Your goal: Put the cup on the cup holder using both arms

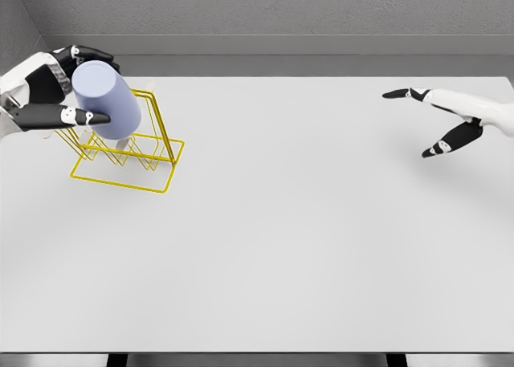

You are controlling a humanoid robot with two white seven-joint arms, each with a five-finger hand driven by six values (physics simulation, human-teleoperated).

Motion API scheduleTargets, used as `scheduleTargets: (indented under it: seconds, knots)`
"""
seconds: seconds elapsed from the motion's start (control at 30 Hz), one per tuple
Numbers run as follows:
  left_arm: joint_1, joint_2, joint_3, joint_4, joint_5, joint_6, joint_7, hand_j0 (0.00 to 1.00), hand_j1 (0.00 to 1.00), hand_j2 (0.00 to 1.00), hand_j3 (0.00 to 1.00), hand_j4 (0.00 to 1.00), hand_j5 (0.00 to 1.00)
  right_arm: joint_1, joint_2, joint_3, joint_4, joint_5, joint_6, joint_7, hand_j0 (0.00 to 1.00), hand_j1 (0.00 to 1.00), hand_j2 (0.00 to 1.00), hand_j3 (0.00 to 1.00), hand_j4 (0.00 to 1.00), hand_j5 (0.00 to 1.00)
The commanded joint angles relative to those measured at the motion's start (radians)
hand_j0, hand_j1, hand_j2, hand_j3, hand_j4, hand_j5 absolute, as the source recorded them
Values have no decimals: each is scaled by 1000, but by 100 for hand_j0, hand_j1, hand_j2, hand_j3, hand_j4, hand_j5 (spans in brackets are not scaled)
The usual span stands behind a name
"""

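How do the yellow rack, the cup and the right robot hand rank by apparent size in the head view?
1. yellow wire rack
2. lavender cup
3. right robot hand, though spread fingers make it close to the cup; unsure.

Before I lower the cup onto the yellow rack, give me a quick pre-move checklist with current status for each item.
1. Grip: left hand has its fingers wrapped around the lavender cup. Ok.
2. Cup position: it sits in front of the upper part of the yellow wire holder in the head view. Ok.
3. Alignment of the cup with a prong: the cup hides the prongs behind it. Cannot tell.
4. Cup tilt: it is tilted, not upright; its opening is not visible. Cannot tell whether it suits the prong.
5. Right hand: open, far off at the right side of the table, clear of the holder. Ok.
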Motion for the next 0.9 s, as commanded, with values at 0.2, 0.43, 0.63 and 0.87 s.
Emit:
scheduleTargets:
  seconds: [0.2, 0.43, 0.63, 0.87]
  knots:
    - [2, 2, 0, 0, 3, 0, -1, 82, 82, 82, 82, 82, 82, 0, 0, -2, -1, -7, 2, 0, 100, 100, 100, 100, 100, 100]
    - [2, 0, 1, 0, 3, 0, -3, 90, 90, 90, 90, 90, 90, 2, 0, -2, -1, -7, 2, 0, 100, 100, 100, 100, 100, 100]
    - [0, 0, 1, 0, 3, 0, -3, 90, 90, 90, 90, 90, 90, 2, 0, -2, -1, -7, 2, 0, 100, 100, 100, 100, 100, 100]
    - [3, 3, 1, -20, 5, -1, -1, 90, 90, 90, 90, 90, 90, 2, 0, -2, -2, -7, 2, 0, 100, 100, 100, 100, 100, 100]
